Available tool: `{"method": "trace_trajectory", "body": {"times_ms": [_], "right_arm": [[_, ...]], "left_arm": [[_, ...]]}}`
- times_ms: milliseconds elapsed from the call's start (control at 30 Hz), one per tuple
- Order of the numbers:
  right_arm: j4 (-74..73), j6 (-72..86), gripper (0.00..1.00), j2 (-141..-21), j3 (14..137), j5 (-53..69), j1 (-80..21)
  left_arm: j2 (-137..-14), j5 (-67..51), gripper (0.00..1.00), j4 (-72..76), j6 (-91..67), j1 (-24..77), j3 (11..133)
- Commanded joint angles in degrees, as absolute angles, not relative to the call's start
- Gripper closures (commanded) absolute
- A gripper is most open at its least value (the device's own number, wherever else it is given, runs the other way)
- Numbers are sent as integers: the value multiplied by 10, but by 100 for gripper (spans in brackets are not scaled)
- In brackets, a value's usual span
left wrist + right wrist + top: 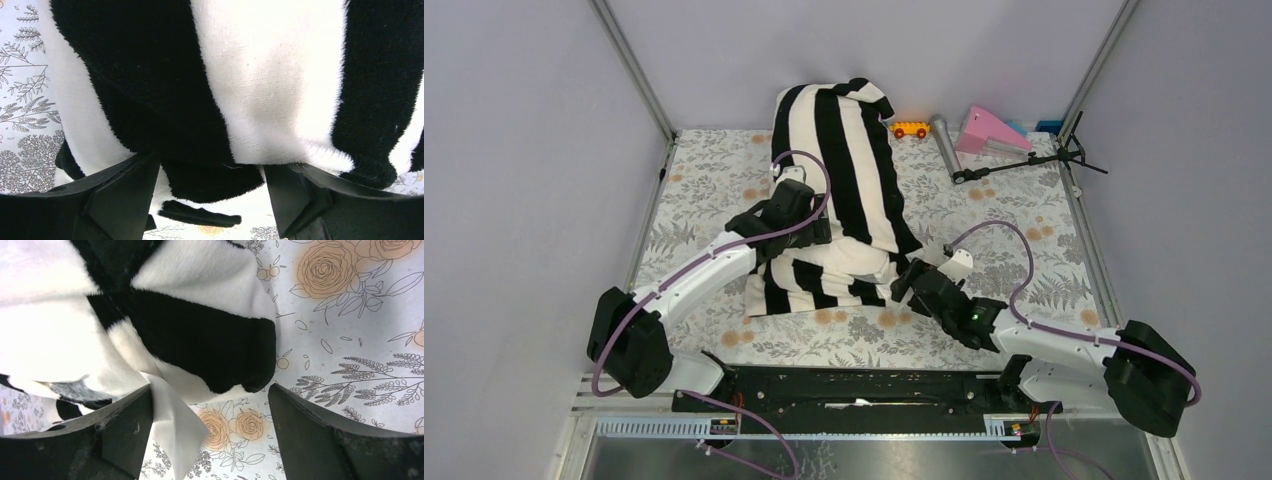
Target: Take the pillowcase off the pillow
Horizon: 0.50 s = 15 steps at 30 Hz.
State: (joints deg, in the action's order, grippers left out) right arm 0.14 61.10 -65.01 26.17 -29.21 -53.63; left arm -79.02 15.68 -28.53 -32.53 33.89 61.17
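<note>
1. Black-and-white plush fills the left wrist view. The left gripper [210,167] stands with its jaws wide apart at the left flank of the pillowcase [844,160], a hanging hem lies just ahead of its fingers [125,192], and nothing is clamped between them
2. We judge the task barely begun: the cover wraps the whole bundle, from the near end on the table [1024,240] up to the far end, which appears to lean on the back wall, and the pillow is nowhere clearly bared
3. What is left, as we read it, is nearly everything: take hold of the open end, hold the filling back, and draw the cover off along its length
4. As for looks, the pillowcase is a thick, fuzzy fabric with broad stripes running lengthwise over the plump upper part; at the near end it goes slack and folds over itself, but the stripes there still run roughly lengthwise
5. A pale band [849,258] lies between the plump part and the folded end; whether it is the pillow showing or just a white stripe, we cannot tell
6. To the right, the right gripper [210,390] is also spread open and holds nothing; it hovers at the near right corner of the cover, where a black-striped corner lies between its fingers [310,435] and a thin, smooth pale flap [172,427] sticks out beside one of them
7. That flap looks unlike the plush, so we guess it marks the opening, a fair place to grip
</note>
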Motion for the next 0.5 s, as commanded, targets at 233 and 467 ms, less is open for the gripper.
{"method": "trace_trajectory", "body": {"times_ms": [233, 467], "right_arm": [[20, 466, 4, -544, 314, -229, -533], [-40, 482, 0, -581, 435, -247, -534]], "left_arm": [[-710, -35, 19, -249, -340, 343, 638], [-642, -39, 19, -294, -375, 399, 641]]}}
